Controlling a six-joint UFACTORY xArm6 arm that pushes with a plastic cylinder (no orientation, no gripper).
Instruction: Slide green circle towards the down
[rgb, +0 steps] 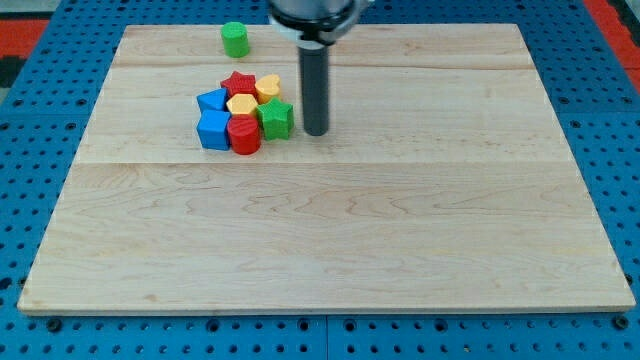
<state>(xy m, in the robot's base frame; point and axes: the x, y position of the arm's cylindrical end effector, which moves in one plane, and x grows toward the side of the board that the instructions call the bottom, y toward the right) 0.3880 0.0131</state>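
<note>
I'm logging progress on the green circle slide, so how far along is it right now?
Nothing looks done: the green circle sits alone near the board's top edge, above the cluster. In hand: my tip stands at the view's right of the green star, well away from the circle. Left: bring the tip above the circle and push it toward the view's bottom, likely steering around the cluster below it.

Green circle (235, 39), pale wooden board (330, 240)

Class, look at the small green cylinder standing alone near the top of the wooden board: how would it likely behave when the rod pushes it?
The small green cylinder stands upright and squat, so it probably slides rather than tips. The wooden board looks smooth, so little drag seems likely. Its round side may veer off my tip if struck off-centre.
</note>
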